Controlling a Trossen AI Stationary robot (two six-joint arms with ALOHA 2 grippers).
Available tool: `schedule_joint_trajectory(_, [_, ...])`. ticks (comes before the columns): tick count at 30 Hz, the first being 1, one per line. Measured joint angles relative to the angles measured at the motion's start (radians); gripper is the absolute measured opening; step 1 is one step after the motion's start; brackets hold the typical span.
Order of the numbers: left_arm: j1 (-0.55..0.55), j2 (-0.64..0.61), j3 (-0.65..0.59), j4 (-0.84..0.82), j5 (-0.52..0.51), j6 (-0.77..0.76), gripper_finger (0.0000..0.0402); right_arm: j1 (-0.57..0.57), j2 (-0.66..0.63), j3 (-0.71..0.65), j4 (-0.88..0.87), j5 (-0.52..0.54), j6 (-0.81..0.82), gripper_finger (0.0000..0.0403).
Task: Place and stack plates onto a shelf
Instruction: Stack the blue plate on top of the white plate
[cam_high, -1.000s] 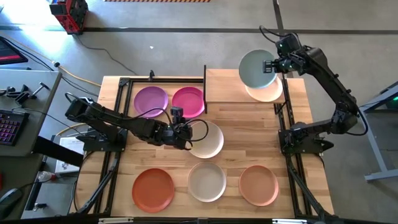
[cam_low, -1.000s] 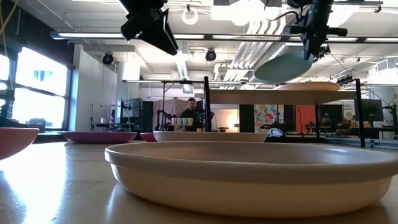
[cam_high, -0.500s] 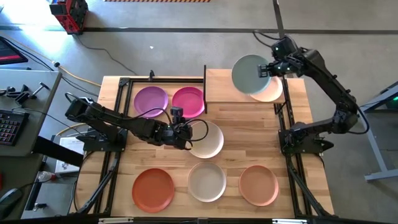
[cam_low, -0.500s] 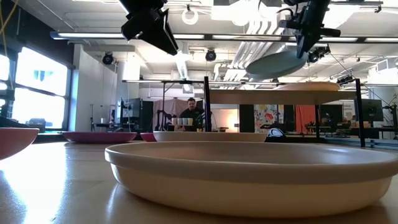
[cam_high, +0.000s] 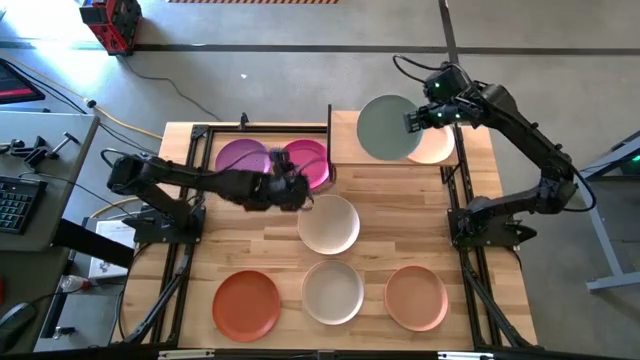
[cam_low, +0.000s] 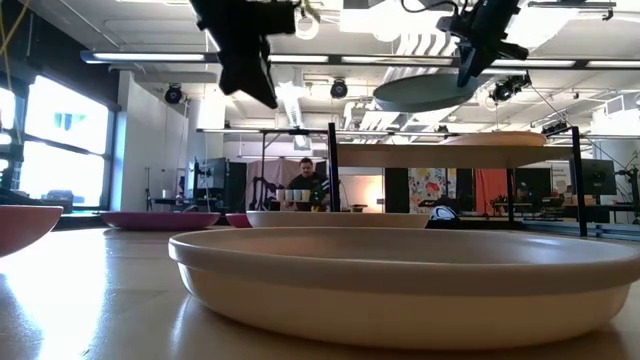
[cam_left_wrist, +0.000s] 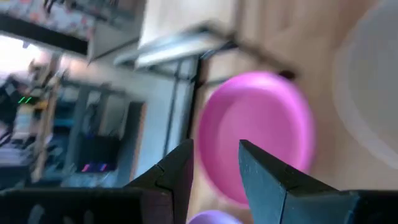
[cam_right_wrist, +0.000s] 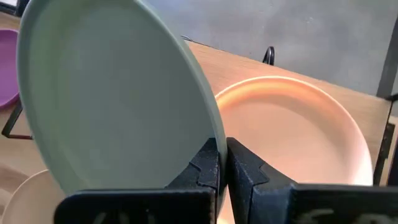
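My right gripper (cam_high: 412, 121) is clamped tight on the rim of the round pale mint matte plate (cam_high: 386, 127), holding it above the small raised light-wood shelf (cam_high: 345, 140), partly over the peach plate (cam_high: 437, 146) lying there. I judge this the placing step: next I must level the mint plate and lower it onto bare board beside the peach one, or onto it. My left gripper (cam_high: 290, 186), fingers parted and empty, hovers over the round magenta plate (cam_high: 309, 159) near the purple plate (cam_high: 240, 157). The shelf's black upright (cam_high: 329, 140) stands close to the magenta plate.
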Motion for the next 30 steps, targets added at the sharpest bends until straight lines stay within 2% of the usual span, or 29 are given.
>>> schedule_joint_trajectory(3, [0.091,0.0,0.0,0.012,-0.024,0.08,0.0117,0.003,0.0,0.0,0.003,0.005,0.0,0.0])
schedule_joint_trajectory(7, [0.213,0.0,0.0,0.127,-0.013,0.183,0.0117,0.003,0.0,0.0,-0.003,0.026,0.066,0.0])
schedule_joint_trajectory(13, [0.328,0.0,0.0,0.222,-0.003,0.197,0.0117,0.003,0.0,0.0,-0.071,0.027,0.222,0.0])
schedule_joint_trajectory(18, [0.38,0.0,0.0,0.222,0.034,0.155,0.0117,0.035,-0.001,0.0,-0.181,0.088,0.374,0.0])
schedule_joint_trajectory(24, [0.408,0.0,0.0,0.221,0.162,0.081,0.0117,0.066,-0.008,0.0,-0.192,0.102,0.534,0.0])
schedule_joint_trajectory(30, [0.409,0.0,0.0,0.221,0.222,0.15,0.0117,0.086,-0.009,0.0,-0.249,0.144,0.674,0.0])
